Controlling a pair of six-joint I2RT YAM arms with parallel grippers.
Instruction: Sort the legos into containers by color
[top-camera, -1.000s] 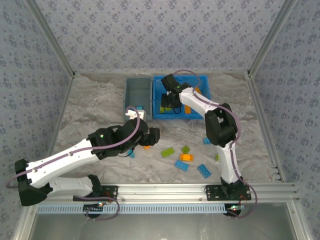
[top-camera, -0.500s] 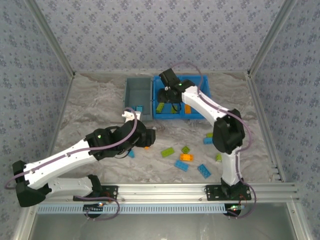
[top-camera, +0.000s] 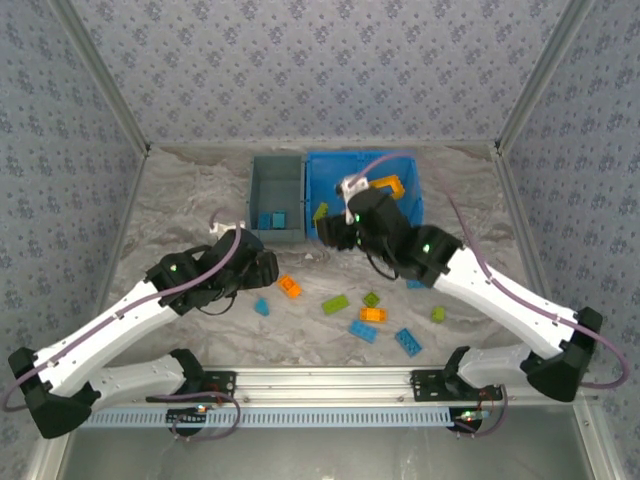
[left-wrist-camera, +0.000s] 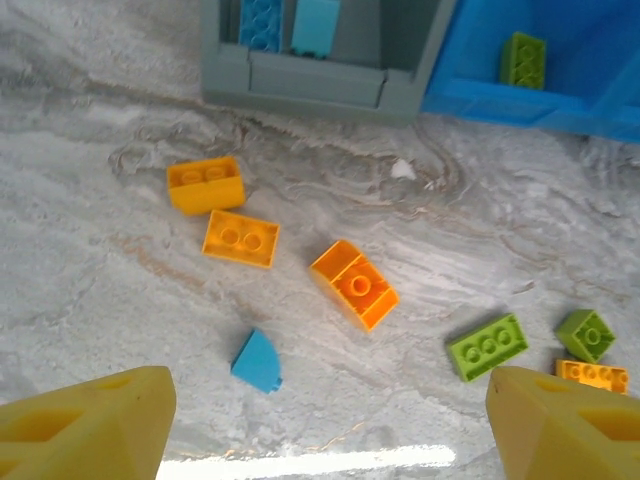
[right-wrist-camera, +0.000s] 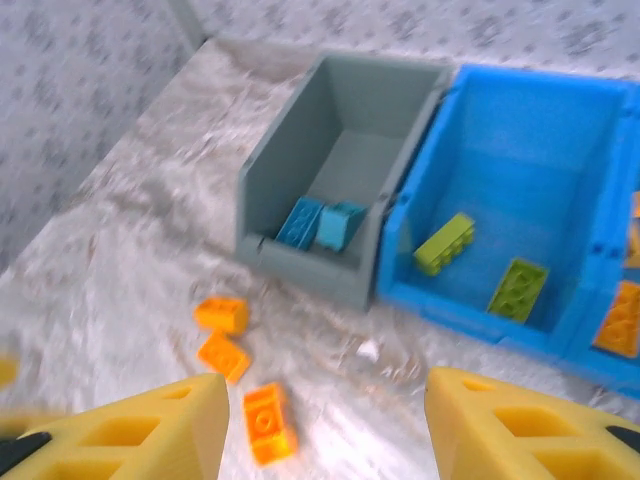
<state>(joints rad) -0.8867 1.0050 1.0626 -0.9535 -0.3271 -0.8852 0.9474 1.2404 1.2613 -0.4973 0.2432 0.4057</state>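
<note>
Now left fingers (left-wrist-camera: 90, 425) and right fingers (right-wrist-camera: 140, 430) both gape empty above the worktop (left-wrist-camera: 520, 230), where 3 orange legos (left-wrist-camera: 354, 284) lie loose near the grey bin (left-wrist-camera: 300, 85): probably light, rigid, slick, best pinched across flat side walls, not by the studded top.

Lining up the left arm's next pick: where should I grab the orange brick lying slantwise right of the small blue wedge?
I'd come down on the orange brick and pinch its long side faces. It sits hollow side up, apart from its neighbours, long axis diagonal in the left wrist view, so turn the left gripper to close across the narrow width.
</note>
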